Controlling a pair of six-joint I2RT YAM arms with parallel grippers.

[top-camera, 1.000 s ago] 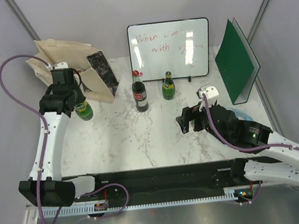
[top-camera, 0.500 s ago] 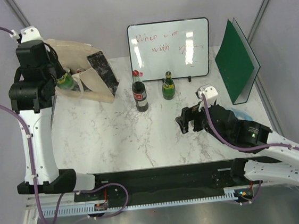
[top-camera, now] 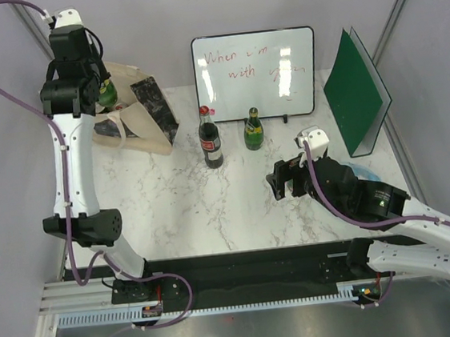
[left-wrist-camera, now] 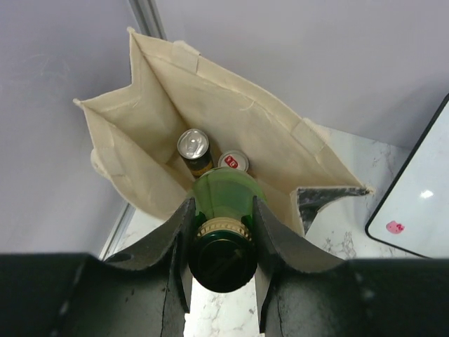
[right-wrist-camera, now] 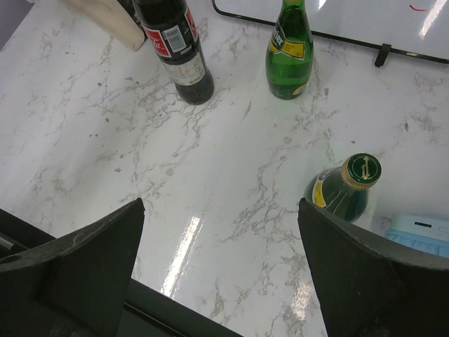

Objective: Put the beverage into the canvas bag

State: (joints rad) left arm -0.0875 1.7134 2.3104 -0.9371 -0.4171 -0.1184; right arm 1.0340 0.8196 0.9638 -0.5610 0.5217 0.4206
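Green bottle: glass, I think heavy and slippery; needs a firm side grip.
Left gripper: pinches it over the canvas bag.
Right gripper: jaws spread, empty.

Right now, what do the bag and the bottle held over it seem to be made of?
Canvas bag: beige woven cloth, matte, shown by stitched seams and soft folds. Green bottle in the left gripper: probably glass, glossy and translucent; plastic cannot be excluded.

White arms with black joints, black left hand, looping purple cables.
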